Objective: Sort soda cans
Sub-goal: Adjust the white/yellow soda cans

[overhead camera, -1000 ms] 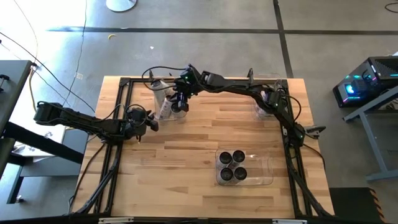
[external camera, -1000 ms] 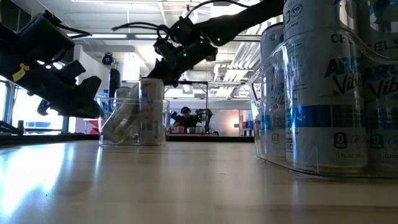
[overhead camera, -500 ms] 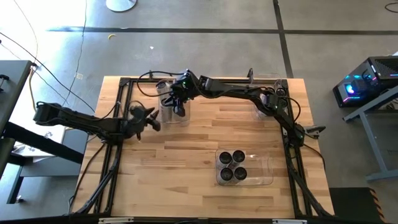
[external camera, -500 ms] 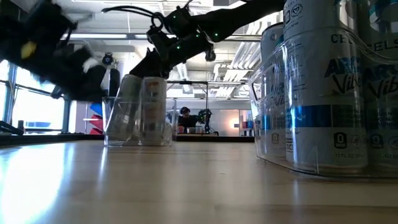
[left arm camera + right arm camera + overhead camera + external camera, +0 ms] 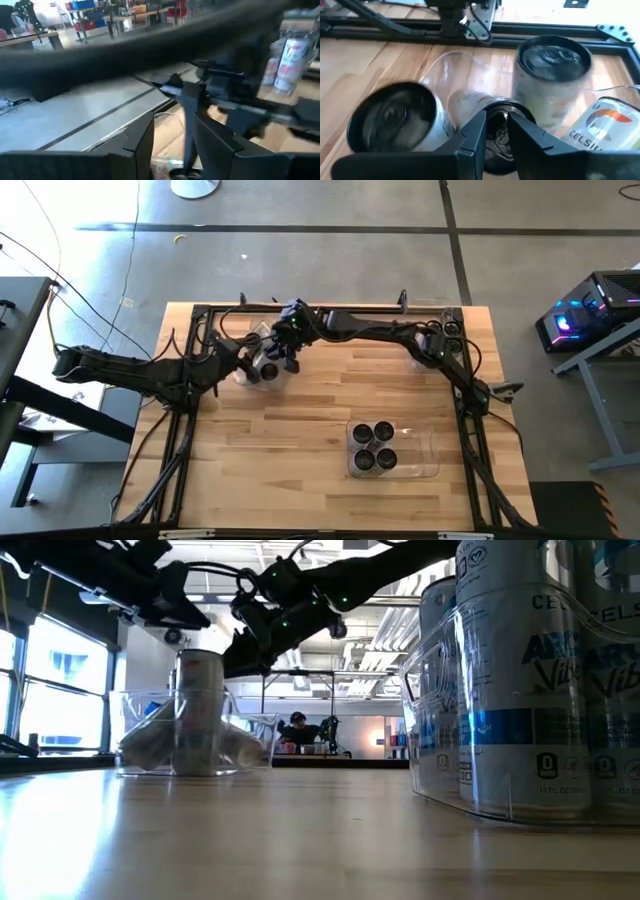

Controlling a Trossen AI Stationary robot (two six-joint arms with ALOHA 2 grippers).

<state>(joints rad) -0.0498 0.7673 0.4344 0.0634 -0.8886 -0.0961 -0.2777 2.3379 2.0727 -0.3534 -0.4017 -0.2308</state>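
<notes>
**Sorting in progress, pick-up stage.** The right gripper (image 5: 496,117) reaches across the table to a clear bin (image 5: 135,730) at 10 o'clock, which holds unsorted cans (image 5: 552,80), some upright and some lying. The gripper hangs just over the dark end of a lying can (image 5: 497,132). Whether it is clamped on that can, on the bin or on nothing cannot be told. The left gripper (image 5: 240,363) is raised well above the left part of the same bin, fingers apart, with no can seen in them. A second bin (image 5: 425,455) at 5 o'clock holds four upright cans (image 5: 375,447), judged to be already sorted. A third bin (image 5: 430,360) stands at 1 o'clock. The next move calls for a firm hold on one can, a clean lift past its neighbours and the bin wall, and a carry to the proper bin. Legible writing is "CELSIU" on a lying can (image 5: 600,131), and "CELS" and "Vib" on the nearest cans in the low view.
</notes>
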